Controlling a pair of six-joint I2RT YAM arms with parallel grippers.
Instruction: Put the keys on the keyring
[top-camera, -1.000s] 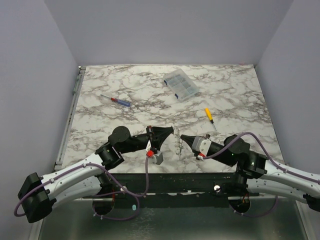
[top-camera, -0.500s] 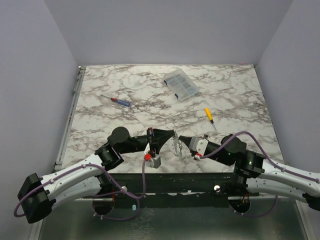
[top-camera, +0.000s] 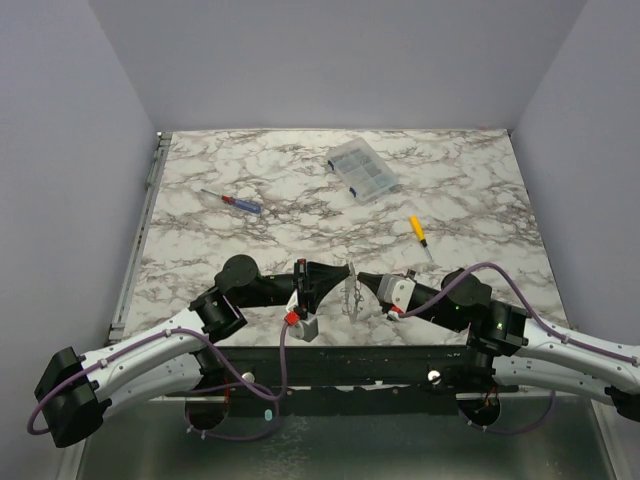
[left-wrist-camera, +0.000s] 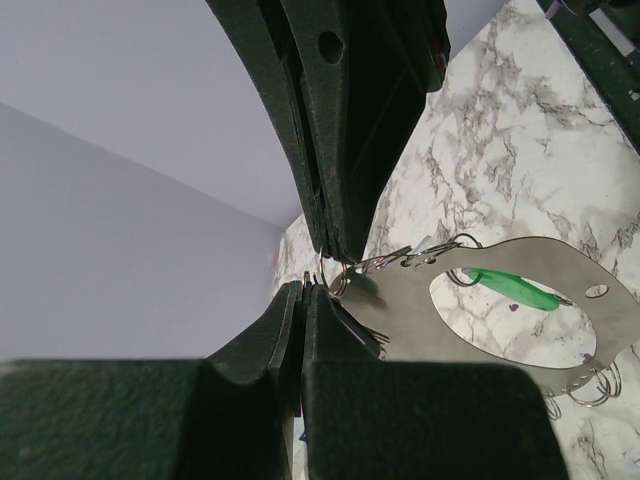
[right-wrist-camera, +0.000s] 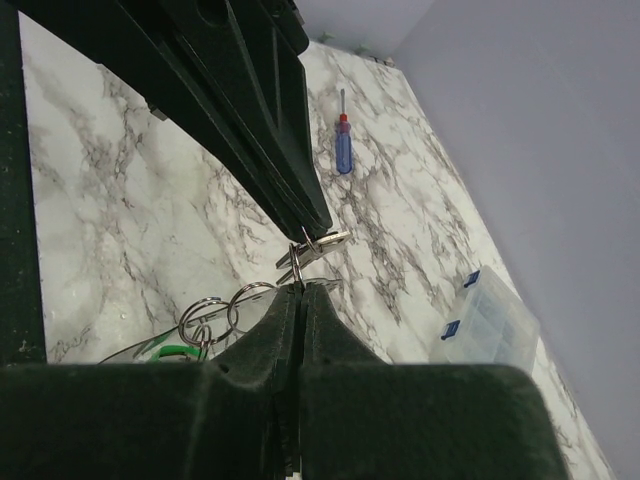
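Both grippers meet tip to tip well above the table's near edge. My left gripper (top-camera: 346, 270) (left-wrist-camera: 308, 285) is shut, with a thin wire ring poking out of its tips. Opposite it, my right gripper (top-camera: 362, 277) (right-wrist-camera: 300, 288) is shut on a small upright keyring (right-wrist-camera: 300, 262). The silvery keys (right-wrist-camera: 325, 243) (left-wrist-camera: 400, 262) stick out sideways where the tips meet. Which ring carries them I cannot tell. A flat metal plate (left-wrist-camera: 420, 310) (top-camera: 352, 296) with an oval hole, several more rings (right-wrist-camera: 205, 315) and a green tag (left-wrist-camera: 510, 285) hangs beside the fingers.
A yellow-handled screwdriver (top-camera: 419, 231) lies right of centre, and a blue-and-red screwdriver (top-camera: 232, 201) (right-wrist-camera: 343, 150) lies at the left. A clear compartment box (top-camera: 361, 170) (right-wrist-camera: 485, 320) sits at the back. The marble table's front edge (top-camera: 330, 345) is just below the grippers.
My left gripper has shifted slightly and closed the gap, the right one staying almost still. The plate has shifted a little left. Both stay shut.
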